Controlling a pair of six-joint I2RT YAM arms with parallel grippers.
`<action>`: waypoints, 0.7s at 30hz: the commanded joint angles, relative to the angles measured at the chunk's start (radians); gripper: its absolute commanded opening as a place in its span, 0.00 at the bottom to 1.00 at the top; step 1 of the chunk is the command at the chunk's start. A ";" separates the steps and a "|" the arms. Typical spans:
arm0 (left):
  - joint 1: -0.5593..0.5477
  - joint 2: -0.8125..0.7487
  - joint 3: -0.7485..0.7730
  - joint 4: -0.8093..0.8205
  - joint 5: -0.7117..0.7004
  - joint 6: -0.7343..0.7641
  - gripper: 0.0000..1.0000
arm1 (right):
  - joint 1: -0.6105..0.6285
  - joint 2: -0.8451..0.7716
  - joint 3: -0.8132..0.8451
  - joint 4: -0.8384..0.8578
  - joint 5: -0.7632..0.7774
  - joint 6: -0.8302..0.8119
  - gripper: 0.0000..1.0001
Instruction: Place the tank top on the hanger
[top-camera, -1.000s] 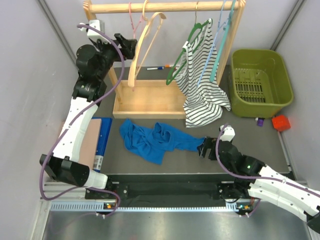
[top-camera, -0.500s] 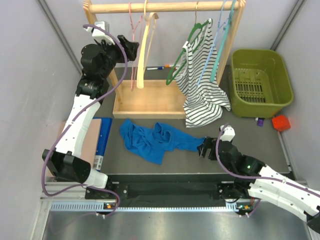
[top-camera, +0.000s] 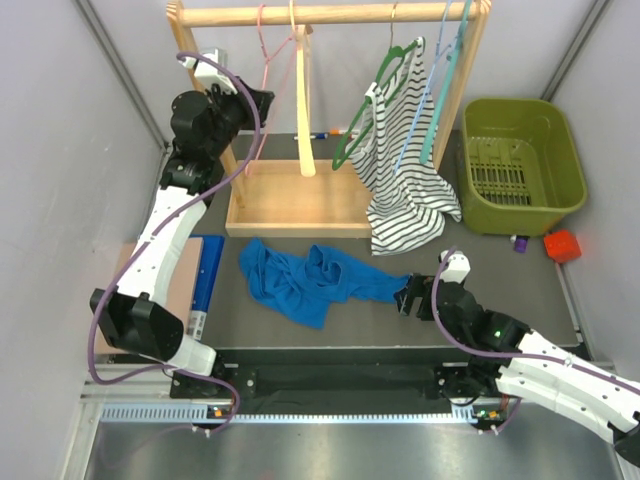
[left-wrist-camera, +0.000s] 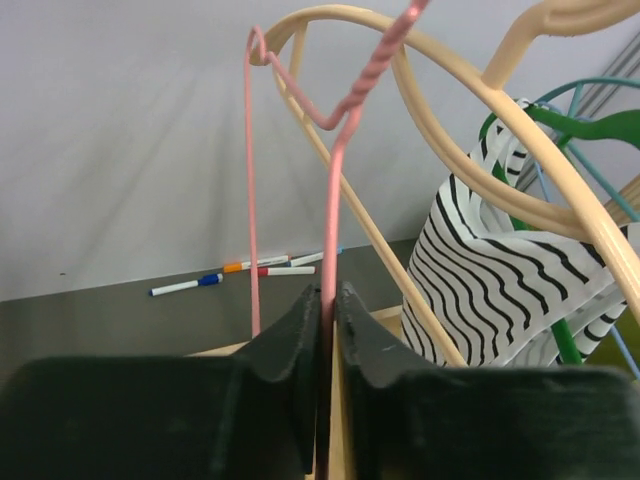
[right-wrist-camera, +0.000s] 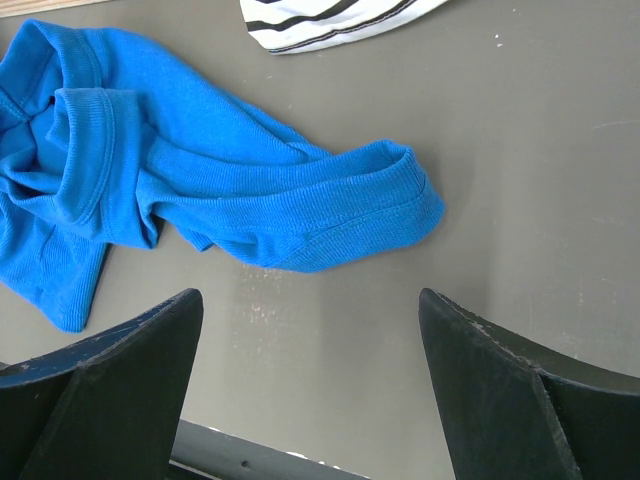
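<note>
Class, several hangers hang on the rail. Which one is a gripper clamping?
The thin pink wire hanger: the left gripper is shut on its wire. The cream wooden hanger and green hanger hang ungripped.

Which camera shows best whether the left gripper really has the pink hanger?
Left wrist: the pink hanger wire is pinched squarely in the shut left gripper. Top external shows only a thin pink line beside the arm; right wrist shows none of it.
</note>
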 joint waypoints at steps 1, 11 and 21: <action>0.002 -0.042 -0.011 0.109 -0.002 -0.014 0.05 | -0.004 -0.008 -0.002 0.028 -0.002 0.005 0.88; 0.001 -0.088 -0.029 0.244 -0.025 -0.028 0.00 | -0.004 -0.008 0.000 0.028 -0.002 0.005 0.88; 0.001 -0.238 -0.188 0.192 -0.088 0.025 0.00 | -0.004 -0.007 0.000 0.028 -0.002 0.005 0.88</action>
